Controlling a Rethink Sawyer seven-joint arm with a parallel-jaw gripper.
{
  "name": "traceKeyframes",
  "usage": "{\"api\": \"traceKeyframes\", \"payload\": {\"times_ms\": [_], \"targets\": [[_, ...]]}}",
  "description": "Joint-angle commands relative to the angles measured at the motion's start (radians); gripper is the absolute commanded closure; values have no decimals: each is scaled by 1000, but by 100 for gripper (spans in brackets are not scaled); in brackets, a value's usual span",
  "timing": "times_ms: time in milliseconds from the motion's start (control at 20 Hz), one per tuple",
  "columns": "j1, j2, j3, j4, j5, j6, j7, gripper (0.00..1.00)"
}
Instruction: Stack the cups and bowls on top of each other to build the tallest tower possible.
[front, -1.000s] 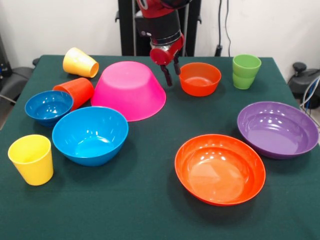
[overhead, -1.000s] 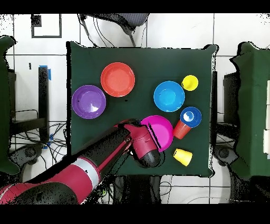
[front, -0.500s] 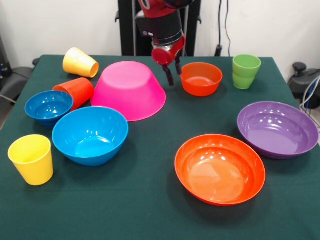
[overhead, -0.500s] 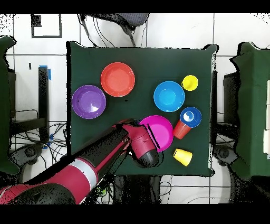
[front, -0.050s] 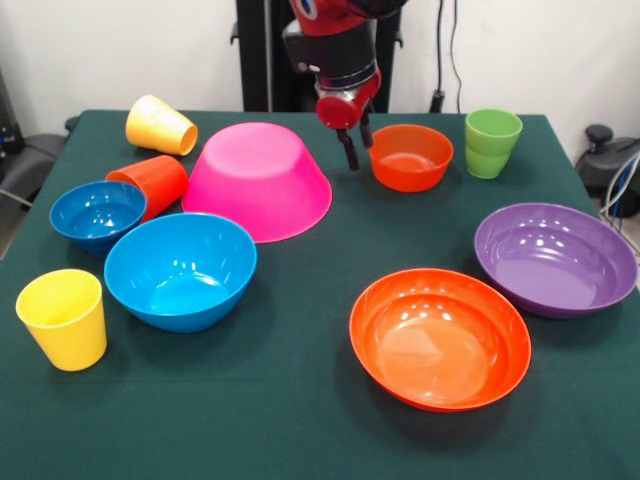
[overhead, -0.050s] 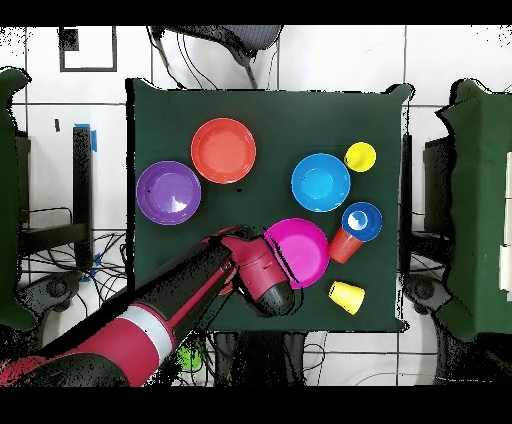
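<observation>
My gripper (front, -0.050s: 358, 143) hangs at the left rim of the small orange bowl (front, -0.050s: 410, 157), its fingers wide open at that rim. The large pink bowl (front, -0.050s: 257, 180) lies upside down just left of it, with nothing on top. In front of it stand the medium blue bowl (front, -0.050s: 180, 270) and the small blue bowl (front, -0.050s: 97, 213). An orange-red cup (front, -0.050s: 152, 183) and a yellow cup (front, -0.050s: 159, 125) lie on their sides. Another yellow cup (front, -0.050s: 62, 318) stands front left, and a green cup (front, -0.050s: 491, 143) back right. In the overhead view my arm (overhead, -0.050s: 255, 280) hides the gripper and the small orange bowl.
The wide orange bowl (front, -0.050s: 439, 338) and the wide purple bowl (front, -0.050s: 555, 258) sit upright on the right half of the green table (front, -0.050s: 300, 420). Cables and a dark chair stand past the table's side edges.
My gripper has shifted to the right, away from the pink bowl. The small orange bowl has slid right along with it.
</observation>
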Motion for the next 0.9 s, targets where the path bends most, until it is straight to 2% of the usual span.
{"api": "traceKeyframes", "payload": {"times_ms": [50, 550, 900], "targets": [[18, 1, 127, -15, -48, -44, 202, 0], [37, 1, 96, -44, -104, -83, 279, 0], [25, -15, 110, -37, -57, -80, 259, 0]]}}
